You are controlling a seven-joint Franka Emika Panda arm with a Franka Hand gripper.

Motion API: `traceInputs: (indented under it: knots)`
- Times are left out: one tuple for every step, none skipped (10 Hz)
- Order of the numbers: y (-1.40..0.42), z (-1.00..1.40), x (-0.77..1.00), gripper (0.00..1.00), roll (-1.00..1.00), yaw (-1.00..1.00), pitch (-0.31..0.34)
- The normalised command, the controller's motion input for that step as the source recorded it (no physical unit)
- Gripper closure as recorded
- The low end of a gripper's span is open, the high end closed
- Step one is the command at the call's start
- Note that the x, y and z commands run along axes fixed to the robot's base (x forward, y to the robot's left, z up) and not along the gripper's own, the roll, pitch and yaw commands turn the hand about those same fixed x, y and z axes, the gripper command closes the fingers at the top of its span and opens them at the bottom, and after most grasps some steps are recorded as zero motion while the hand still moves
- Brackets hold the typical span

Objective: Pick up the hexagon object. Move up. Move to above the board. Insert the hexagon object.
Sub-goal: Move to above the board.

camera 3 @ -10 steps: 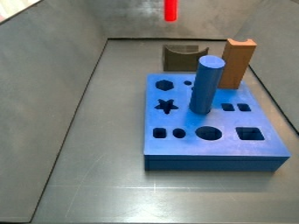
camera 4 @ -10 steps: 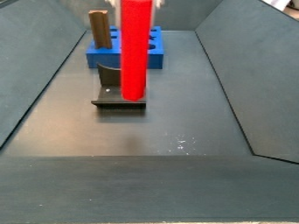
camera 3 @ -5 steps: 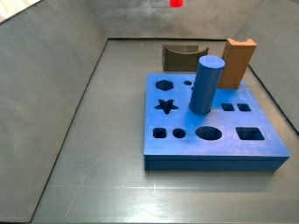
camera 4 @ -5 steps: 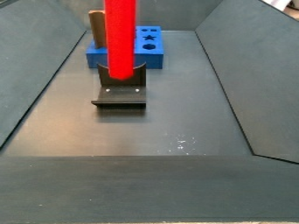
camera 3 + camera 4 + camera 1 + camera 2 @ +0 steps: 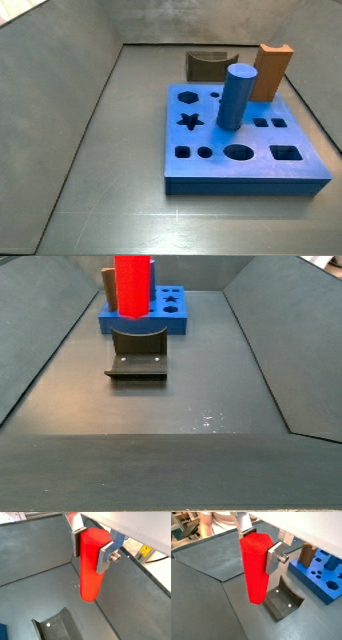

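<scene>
My gripper (image 5: 91, 539) is shut on the hexagon object (image 5: 90, 569), a bright red six-sided rod that hangs upright from the silver fingers (image 5: 106, 556), high above the floor. Both wrist views show this grip, with the gripper (image 5: 256, 544) round the rod's top (image 5: 254, 572). In a side view only the rod's lower part (image 5: 131, 286) shows, in front of the board (image 5: 170, 313); the gripper is cut off above. The blue board (image 5: 247, 140) with its hexagon hole (image 5: 191, 97) lies on the floor; rod and gripper are out of that view.
A blue cylinder (image 5: 237, 95) stands in the board. An orange-brown block (image 5: 274, 68) and a dark olive arch-shaped block (image 5: 207, 65) stand behind it. The fixture (image 5: 138, 362) sits below the rod, also in the wrist views (image 5: 281, 602) (image 5: 57, 627). Grey walls enclose the floor.
The gripper has lifted the red rod higher. It has left one side view through the top, and in the other it has risen and shifted to the left.
</scene>
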Motion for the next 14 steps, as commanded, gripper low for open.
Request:
traceInputs:
  knots:
    - [-1.00,0.02,-0.23,1.00,-0.07,-1.00,0.484]
    - [-1.00,0.01,-0.23,1.00,-0.04,-1.00,0.476]
    - [-1.00,0.01,-0.23,1.00,0.00,-0.82,0.392]
    - [-1.00,0.01,-0.23,1.00,-0.02,-0.56,0.268]
    - [-1.00,0.01,-0.23,1.00,-0.01,-0.35,0.170]
    - [-1.00,0.02,-0.24,1.00,0.00,-0.16,0.066]
    - [-1.00,0.01,-0.24,1.00,0.00,-0.05,0.025]
    - [-1.00,0.02,-0.24,1.00,-0.01,-0.03,0.011]
    - [-1.00,0.01,-0.24,1.00,-0.01,0.00,0.006]
    - [-1.00,0.02,-0.24,1.00,-0.01,0.00,0.002]
    - [-1.00,0.02,-0.25,1.00,-0.02,0.00,-0.002]
    - [-1.00,0.02,-0.25,1.00,-0.01,0.01,-0.003]
    - [-1.00,0.02,-0.26,1.00,0.00,0.01,-0.006]
    - [-1.00,0.02,-0.26,1.00,-0.01,0.01,-0.004]
